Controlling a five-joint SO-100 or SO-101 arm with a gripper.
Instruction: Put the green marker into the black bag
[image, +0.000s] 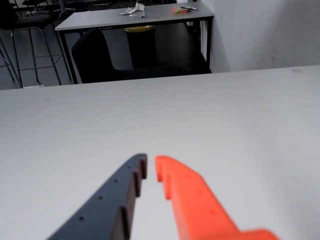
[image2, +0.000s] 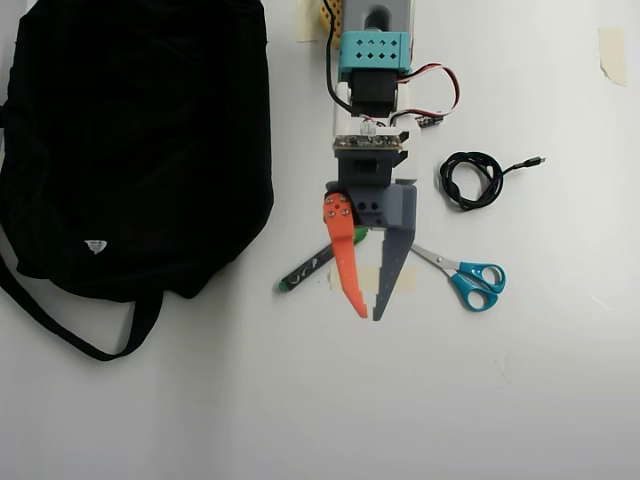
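My gripper (image2: 369, 317) sits center of the overhead view, tips pointing toward the frame bottom, w/ the orange finger (image2: 345, 258) on the left and the dark grey finger (image2: 393, 262) on the right. Tips nearly together, only a thin gap between them, nothing held. Wrist view agrees: gripper (image: 150, 161) at bottom center, tips almost meeting over bare white table (image: 240, 130).

Green marker (image2: 312, 266) lies on the table just left of my orange finger in the overhead view, slanted, lower end toward lower left, upper end tucked under the finger. Can't tell if they touch.

Black bag (image2: 130, 130) fills the upper left of the overhead view, white logo patch (image2: 94, 245) near its lower edge, strap (image2: 70, 320) looping out below.

Teal-handled scissors (image2: 462, 275) lie right of the grey finger. Coiled black cable (image2: 474, 180) sits further up on the right, apart from the scissors.
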